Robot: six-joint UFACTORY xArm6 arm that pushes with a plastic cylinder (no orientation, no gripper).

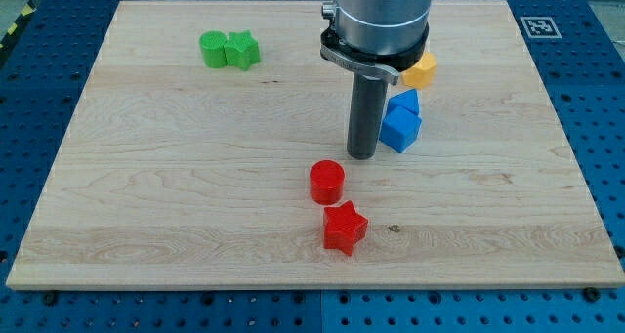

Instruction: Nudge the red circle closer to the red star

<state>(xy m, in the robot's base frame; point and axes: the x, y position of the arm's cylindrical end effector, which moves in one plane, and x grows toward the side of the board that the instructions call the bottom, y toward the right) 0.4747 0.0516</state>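
Red circle [327,182] sits just above the red star [344,228]; my tip [362,155] hovers up-right, no jaws.

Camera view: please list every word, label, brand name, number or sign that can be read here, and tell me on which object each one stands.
Readable words, numbers or brand names: none.
Only sign: a black-and-white square marker on the blue table just outside the wooden board's top right corner; a coded pattern, no letters.
The red circle, red star, the other blocks and the rod with my tip carry no markings.
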